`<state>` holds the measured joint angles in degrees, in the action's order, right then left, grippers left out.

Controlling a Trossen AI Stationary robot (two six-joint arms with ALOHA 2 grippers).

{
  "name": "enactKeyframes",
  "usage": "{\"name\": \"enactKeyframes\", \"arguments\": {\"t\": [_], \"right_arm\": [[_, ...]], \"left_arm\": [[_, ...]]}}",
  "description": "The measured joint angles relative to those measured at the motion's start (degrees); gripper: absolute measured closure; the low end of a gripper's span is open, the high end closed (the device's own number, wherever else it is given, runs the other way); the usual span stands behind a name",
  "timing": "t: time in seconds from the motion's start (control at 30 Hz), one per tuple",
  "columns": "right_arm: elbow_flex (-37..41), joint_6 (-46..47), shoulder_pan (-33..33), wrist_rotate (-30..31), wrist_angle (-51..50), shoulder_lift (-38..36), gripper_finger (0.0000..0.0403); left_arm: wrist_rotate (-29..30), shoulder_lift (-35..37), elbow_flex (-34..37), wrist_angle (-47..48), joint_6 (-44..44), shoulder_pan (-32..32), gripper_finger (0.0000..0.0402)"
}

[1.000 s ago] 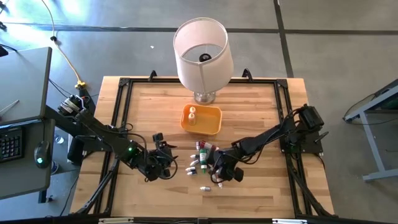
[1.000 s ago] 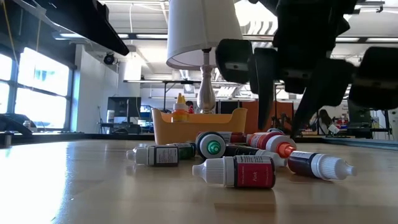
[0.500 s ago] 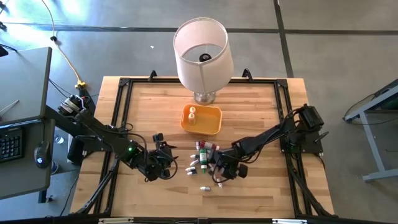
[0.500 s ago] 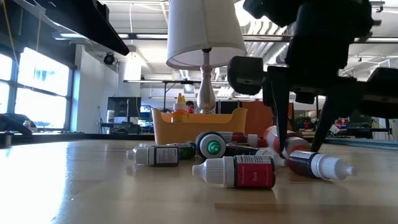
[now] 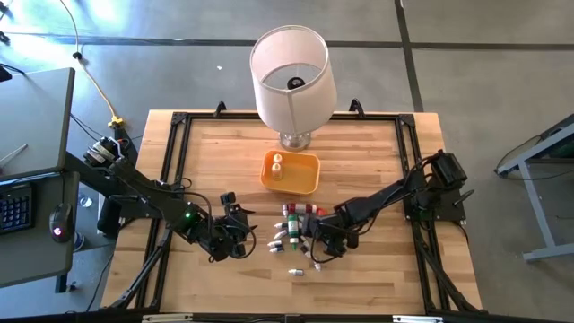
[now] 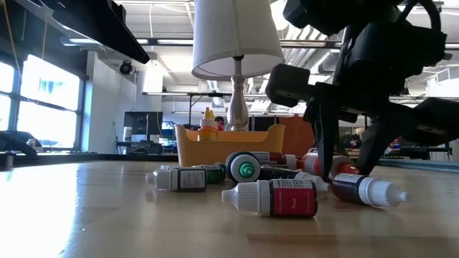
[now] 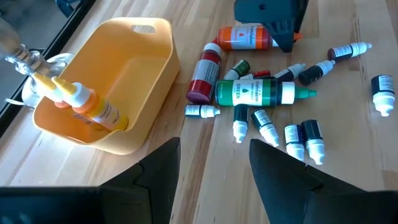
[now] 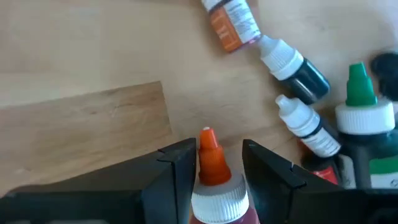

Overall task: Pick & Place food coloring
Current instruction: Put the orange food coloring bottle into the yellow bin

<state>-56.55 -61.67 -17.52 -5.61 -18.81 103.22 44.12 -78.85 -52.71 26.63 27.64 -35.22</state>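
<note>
Several small food coloring bottles point(image 5: 291, 229) lie on their sides in a loose pile on the wooden table. My right gripper point(image 8: 214, 152) is down among them, open. Its fingers stand on either side of the neck of a lying orange-capped bottle point(image 8: 211, 163), and I see no contact. The low view shows the same bottle point(image 6: 331, 170) between the fingers. My left gripper point(image 7: 211, 174) hovers open to the left of the pile point(image 5: 235, 229), holding nothing. Two yellow bottles point(image 7: 87, 106) rest inside the orange tray point(image 7: 143, 56).
A big white lampshade on a metal lamp foot point(image 5: 290, 76) stands just beyond the orange tray point(image 5: 305, 184), near the table's far edge. A black frame point(image 5: 170, 179) runs around the tabletop. Bare wood lies near the front edge and on both sides of the pile.
My right gripper has come down onto the pile, shifting slightly toward the far edge, until its fingers straddle the orange-capped bottle. The bottles have stayed where they lay.
</note>
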Motion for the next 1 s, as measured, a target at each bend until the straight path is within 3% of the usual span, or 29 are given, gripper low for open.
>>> {"name": "enactKeyframes", "arguments": {"t": [0.2,0.47,0.9,1.0], "right_arm": [[0.0,0.1,1.58,0.6,-0.71,0.0,0.0279],[0.04,10.94,3.42,-2.86,2.18,0.0,0.0279],[0.04,17.43,2.95,-6.69,11.54,0.0,0.0279],[0.04,22.38,2.93,-6.88,11.52,0.0,0.0279]], "left_arm": [[0.02,0.0,0.0,0.0,0.02,0.0,0.0214],[0.04,0.0,0.0,0.02,0.0,0.0,0.0214],[-0.36,0.0,0.02,0.02,-0.02,0.0,0.0214],[-0.46,0.0,0.02,0.02,-0.02,0.0,0.0214]]}}
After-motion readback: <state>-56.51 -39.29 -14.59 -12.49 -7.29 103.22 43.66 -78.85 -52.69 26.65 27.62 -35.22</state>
